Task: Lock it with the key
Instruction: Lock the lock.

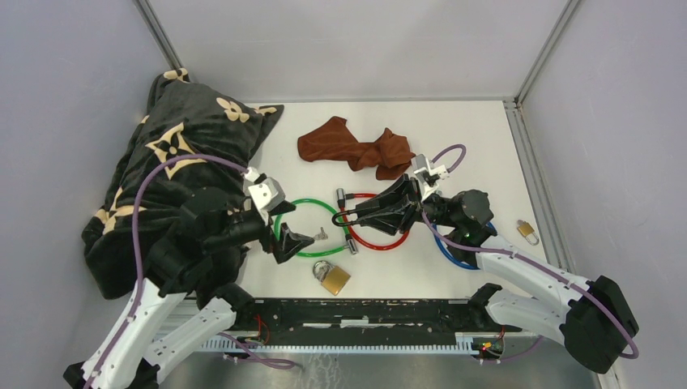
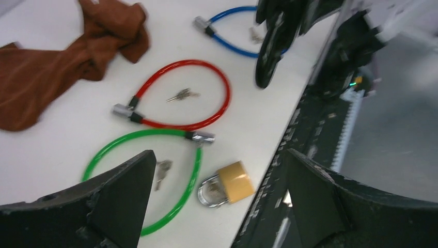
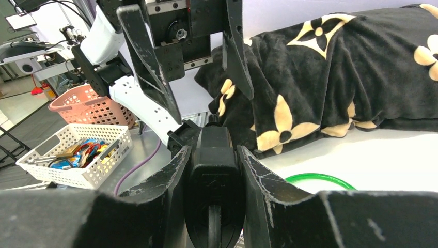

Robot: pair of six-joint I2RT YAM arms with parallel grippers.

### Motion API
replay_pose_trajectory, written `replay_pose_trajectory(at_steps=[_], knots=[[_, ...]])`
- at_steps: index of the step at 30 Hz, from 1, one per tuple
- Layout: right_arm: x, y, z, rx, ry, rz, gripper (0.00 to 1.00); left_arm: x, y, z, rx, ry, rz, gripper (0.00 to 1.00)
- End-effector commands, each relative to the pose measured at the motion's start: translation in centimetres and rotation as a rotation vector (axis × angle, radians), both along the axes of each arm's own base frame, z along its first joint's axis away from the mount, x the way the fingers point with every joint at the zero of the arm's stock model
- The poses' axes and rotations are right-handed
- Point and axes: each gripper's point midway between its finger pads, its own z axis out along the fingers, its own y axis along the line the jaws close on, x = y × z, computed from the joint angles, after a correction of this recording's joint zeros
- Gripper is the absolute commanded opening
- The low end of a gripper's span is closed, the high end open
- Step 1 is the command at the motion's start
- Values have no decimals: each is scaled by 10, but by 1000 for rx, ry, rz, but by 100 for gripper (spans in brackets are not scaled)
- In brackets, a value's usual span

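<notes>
Squarely pinched between the fingers of the right gripper [image 1: 356,215]: the black lock [image 3: 214,201], gripped on both flanks, narrow slot toward the wrist camera. Held over the left side of the red cable lock [image 1: 381,244], close to that cable's metal barrel; cannot tell how high off the table [image 1: 470,130]. Opposite, near but apart, the left gripper [image 1: 295,225], jaws spread wide and grasping nothing, over the left half of the green cable lock [image 1: 308,202]. Just beside its lower fingertip, inside the green loop, a small bunch of keys [image 1: 322,235] flat on the white surface. Inside the red loop, a second bunch of keys [image 2: 183,94], hidden from above by the right gripper. Between both grippers, the green cable's silver end, just beside the red loop. Toward the near edge, just beside the green loop, a brass padlock [image 1: 333,278] on its side, shackle toward the left arm. Under the right forearm, mostly covered, a blue cable lock [image 1: 452,259]. Well apart at the right rim, a smaller padlock [image 1: 527,232]. Farther back, a crumpled brown cloth [image 1: 350,146]. At the left, heaped behind the left arm and spilling past the table's side, a black blanket [image 1: 178,154] with cream flower marks. Beyond the table in the right wrist view, a pink basket [image 3: 88,106] and a white basket [image 3: 72,155].
</notes>
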Motion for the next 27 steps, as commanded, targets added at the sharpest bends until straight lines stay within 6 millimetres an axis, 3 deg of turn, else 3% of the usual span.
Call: replay_pose_trajectory(at_steps=[1, 8, 11, 14, 17, 18, 23, 27], knots=[[-9, -11, 39, 111, -119, -12, 0, -23, -57, 38, -325, 210, -223, 96], [-16, -14, 47, 132, -145, 2, 0, -29, -75, 59, -477, 146, -369, 93], [-18, -15, 48, 136, -152, 9, 0, -21, -79, 68, -540, 123, -357, 91], [-21, -16, 51, 146, -156, 20, 0, -21, -82, 66, -573, 130, -376, 79], [-24, -17, 53, 166, -153, 33, 0, -15, -84, 58, -582, 158, -347, 52], [-25, -17, 55, 175, -152, 38, 0, -13, -85, 56, -585, 169, -339, 50], [-26, -17, 59, 192, -150, 49, 0, -11, -86, 51, -585, 182, -337, 53], [-26, -16, 57, 194, -139, 46, 0, -8, -87, 56, -608, 163, -331, 48]])
